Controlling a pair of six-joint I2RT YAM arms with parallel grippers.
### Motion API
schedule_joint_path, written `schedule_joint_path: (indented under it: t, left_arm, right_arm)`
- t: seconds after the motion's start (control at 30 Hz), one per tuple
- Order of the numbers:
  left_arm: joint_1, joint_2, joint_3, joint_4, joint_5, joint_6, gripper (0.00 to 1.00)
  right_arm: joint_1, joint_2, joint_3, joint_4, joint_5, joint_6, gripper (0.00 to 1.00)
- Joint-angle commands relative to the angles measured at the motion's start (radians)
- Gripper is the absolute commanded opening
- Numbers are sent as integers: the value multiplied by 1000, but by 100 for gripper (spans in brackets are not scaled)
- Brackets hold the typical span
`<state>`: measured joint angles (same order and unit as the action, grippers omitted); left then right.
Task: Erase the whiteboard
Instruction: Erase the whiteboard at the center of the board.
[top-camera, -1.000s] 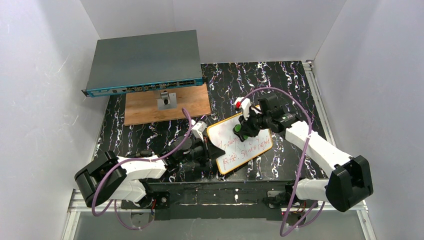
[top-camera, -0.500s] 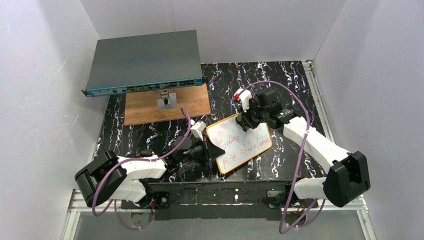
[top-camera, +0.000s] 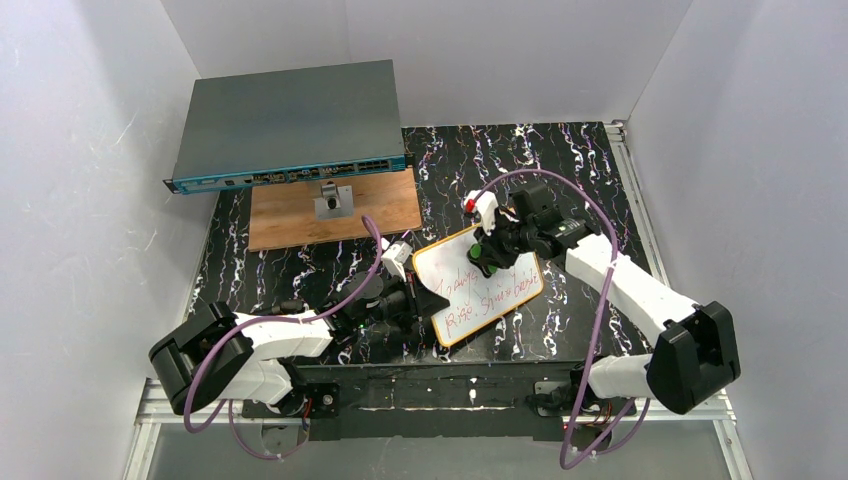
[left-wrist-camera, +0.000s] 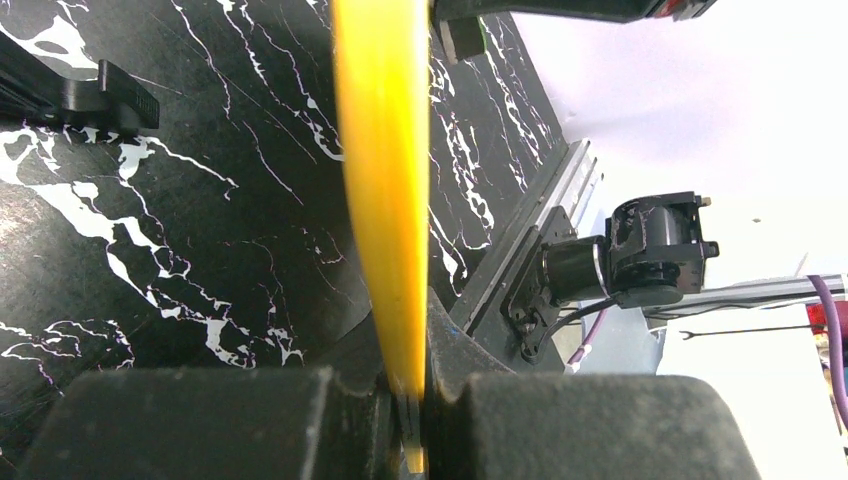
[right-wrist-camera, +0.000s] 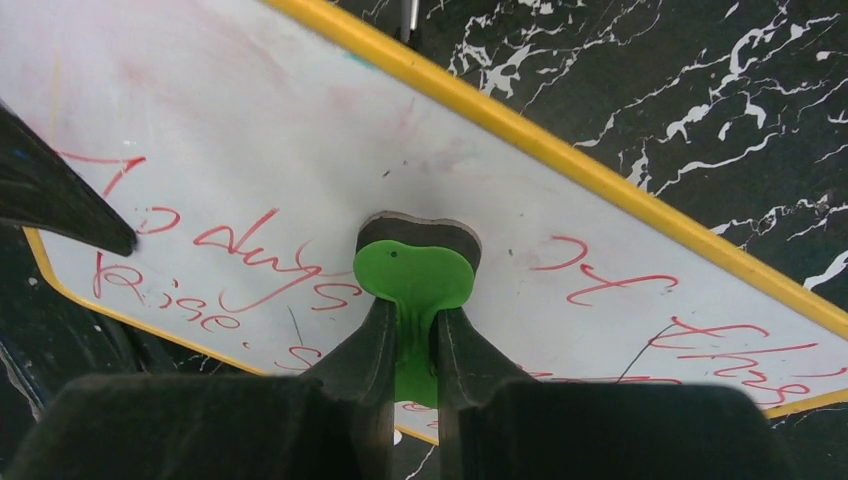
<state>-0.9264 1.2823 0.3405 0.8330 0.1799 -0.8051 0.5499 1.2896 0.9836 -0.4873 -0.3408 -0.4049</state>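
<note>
The whiteboard (top-camera: 470, 300) lies slanted on the black marbled mat, white with an orange rim and red handwriting. My left gripper (top-camera: 432, 298) is shut on its left edge; in the left wrist view the orange rim (left-wrist-camera: 385, 180) runs edge-on between the pads of the left gripper (left-wrist-camera: 405, 400). My right gripper (top-camera: 490, 258) is shut on the green eraser (top-camera: 484, 262), over the board's upper part. In the right wrist view, the right gripper (right-wrist-camera: 410, 350) pinches the eraser (right-wrist-camera: 413, 275) against the whiteboard (right-wrist-camera: 250, 150), with red words on both sides of it.
A grey network switch (top-camera: 290, 125) sits at the back left. In front of it lies a brown wooden board (top-camera: 380, 210) carrying a small grey metal part (top-camera: 333, 200). White walls close in the mat (top-camera: 560, 160) on three sides.
The right gripper carried the eraser toward the board's far edge, then back down and slightly left. The left gripper and the whiteboard stayed still.
</note>
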Motion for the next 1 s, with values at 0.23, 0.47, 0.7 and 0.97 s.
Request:
schedule_joint_path:
  t: [0.23, 0.47, 0.7, 0.97]
  left_arm:
    - [-22, -34, 17, 89, 116, 71, 0]
    - [-22, -60, 4, 78, 104, 79, 0]
    - [-22, -46, 3, 96, 114, 74, 0]
    - [-22, -39, 14, 88, 124, 72, 0]
  right_arm:
    - [-79, 63, 58, 84, 181, 43, 1]
    - [-66, -20, -88, 42, 12, -75, 1]
    - [-8, 16, 18, 8, -124, -12, 1]
    - [-60, 114, 164, 28, 57, 102, 1]
